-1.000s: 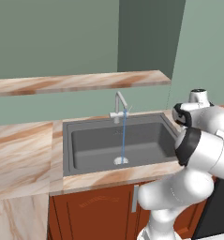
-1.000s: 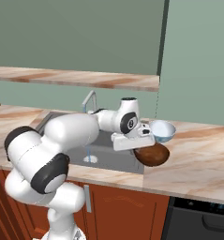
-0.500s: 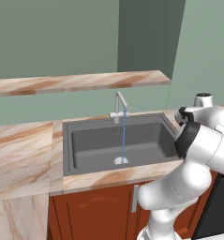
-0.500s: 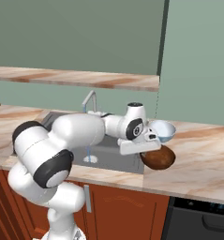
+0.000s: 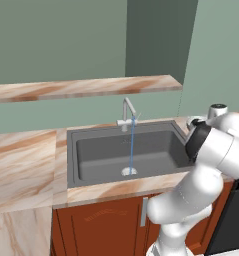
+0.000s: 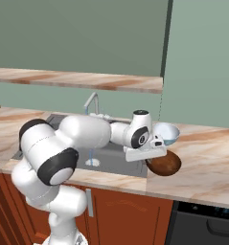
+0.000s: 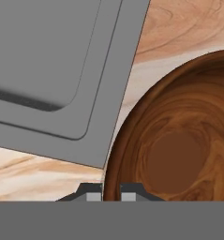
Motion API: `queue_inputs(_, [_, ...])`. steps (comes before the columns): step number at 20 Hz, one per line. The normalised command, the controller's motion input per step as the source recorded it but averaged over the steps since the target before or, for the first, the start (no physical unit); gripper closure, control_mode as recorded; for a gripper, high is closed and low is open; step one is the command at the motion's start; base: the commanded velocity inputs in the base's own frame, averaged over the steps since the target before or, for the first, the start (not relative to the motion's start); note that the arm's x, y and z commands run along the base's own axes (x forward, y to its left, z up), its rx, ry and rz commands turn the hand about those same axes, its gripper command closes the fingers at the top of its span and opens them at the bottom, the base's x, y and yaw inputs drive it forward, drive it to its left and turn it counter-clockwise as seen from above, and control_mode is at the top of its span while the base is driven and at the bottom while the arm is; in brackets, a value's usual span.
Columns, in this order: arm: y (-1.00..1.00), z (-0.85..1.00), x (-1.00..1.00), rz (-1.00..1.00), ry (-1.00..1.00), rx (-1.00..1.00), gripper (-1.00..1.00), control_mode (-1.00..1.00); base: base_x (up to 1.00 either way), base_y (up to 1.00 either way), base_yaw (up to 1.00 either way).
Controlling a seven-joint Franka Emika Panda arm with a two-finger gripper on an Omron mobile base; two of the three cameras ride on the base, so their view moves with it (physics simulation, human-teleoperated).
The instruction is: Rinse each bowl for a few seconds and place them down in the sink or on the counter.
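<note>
The brown bowl [image 6: 164, 163] is held just above the counter [image 6: 207, 167], off the sink's [image 5: 126, 155] right rim; from above in the hand view it [image 7: 179, 150] takes the 3 to 5 o'clock part, its rim close to the basin's corner at 9 o'clock of it. The gripper [image 7: 111, 193] has its fingers pinched together on that near rim, one tip outside and one inside the wall, which is the only thin edge a narrow grip can take on a round bowl. A second, pale blue bowl [image 6: 166, 133] stands on the counter at 12 o'clock of the brown one, just behind the hand. The faucet [image 5: 127, 111] is running, a thin stream falling onto the drain [image 5: 129, 172], so the water looks ready for rinsing. By my judgement the brown bowl is being handled at the counter edge, carried away from the sink and lowered to the counter.

Against the frame a second ago, the hand and brown bowl have shifted slightly toward 3 o'clock, away from the sink. The grip has stayed closed, and the blue bowl and stream are unchanged.
</note>
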Motion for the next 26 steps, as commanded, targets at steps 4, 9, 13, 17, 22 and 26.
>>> queue_inputs(4, [-0.02, -0.16, 0.18, 0.0, 0.0, -0.01, 1.0, -1.0, 0.0, 0.0, 0.0])
queue_inputs(9, [-0.09, -0.17, 0.18, 0.0, 0.0, -0.01, 1.0, -1.0, 0.0, 0.0, 0.0])
queue_inputs(13, [-0.14, -0.21, 0.14, 0.0, 0.0, 0.0, 1.0, -1.0, 0.0, 0.0, 0.0])
queue_inputs(17, [-0.15, -0.22, 0.13, 0.0, 0.0, 0.0, 1.0, -1.0, 0.0, 0.0, 0.0])
queue_inputs(22, [-0.1, -0.18, 0.09, 0.0, 0.0, 0.0, 1.0, -1.0, 0.0, 0.0, 0.0])
queue_inputs(26, [-0.03, -0.02, 0.04, 0.0, 0.0, 0.0, -1.0, -1.0, 0.0, 0.0, 0.0])
